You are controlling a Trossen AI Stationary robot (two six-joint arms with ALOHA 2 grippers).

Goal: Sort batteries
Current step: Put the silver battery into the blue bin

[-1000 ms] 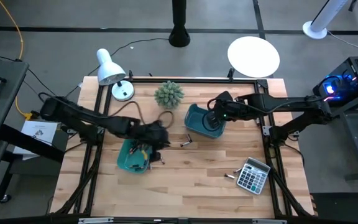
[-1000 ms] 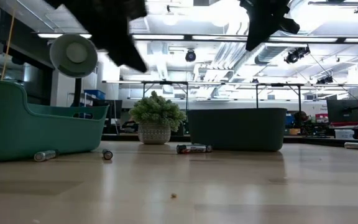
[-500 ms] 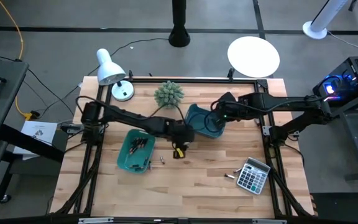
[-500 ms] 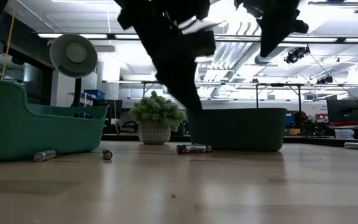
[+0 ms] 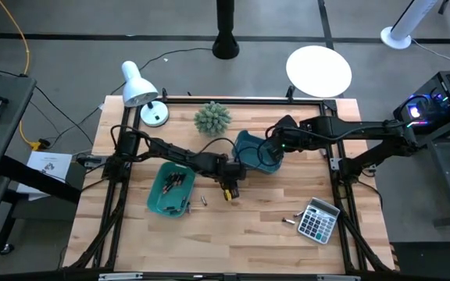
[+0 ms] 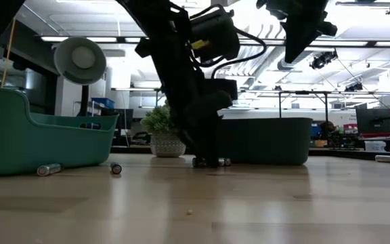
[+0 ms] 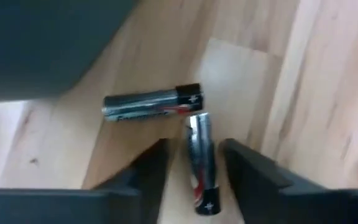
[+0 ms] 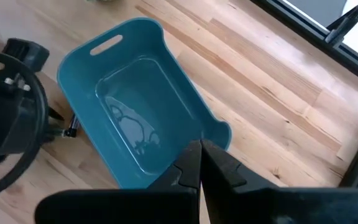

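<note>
While the left end effector [image 7: 192, 163] is straddling one battery [image 7: 201, 163] on the desk [image 5: 264, 226] with fingers open, the right end effector [image 8: 199, 163] is hovering closed over a tray [image 8: 135, 124]. Batteries look light, rigid, slick; gripping mid-body seems best.

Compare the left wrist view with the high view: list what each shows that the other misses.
Left wrist only: two batteries on the wood, one battery crosswise, the other battery between the open left claw fingers, and apparently not yet gripped.

High only: the lamp, plant, calculator, left tray with batteries, and the right claw above the blue tray.

Both: the left claw low over the wooden table.
</note>
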